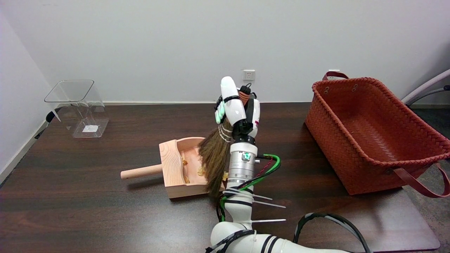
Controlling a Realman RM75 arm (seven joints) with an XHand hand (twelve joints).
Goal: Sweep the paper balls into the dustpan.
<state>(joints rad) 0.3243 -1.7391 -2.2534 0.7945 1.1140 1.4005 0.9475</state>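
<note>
Head view: right hand is wrapped around the handle of a small straw brush, fingers closed on it, bristles hanging down and fanned across the open mouth of the wooden dustpan.

Dustpan sits mid-counter, round handle pointing to picture left, open side facing right toward the arm. Brush tips are at or just inside the pan's lip; can't tell if they touch the pan floor.

Paper balls: small yellowish scraps, several visible inside the pan, one near the back wall, a couple on the floor just left of the bristles. One more scrap shows at the right edge of the bristles, right by the wrist; can't tell whether it's inside the pan or just at the lip. No other scraps visible on the dark counter, though the brush and forearm hide the patch directly in front of the pan's mouth.

Progress call: mostly done. Bulk of the balls look to be in the pan. What's left, as I read it, is that last scrap at the lip plus whatever may be hidden behind the bristles.

Also on the counter, not involved: clear plastic container at far left, red woven basket at right.
</note>
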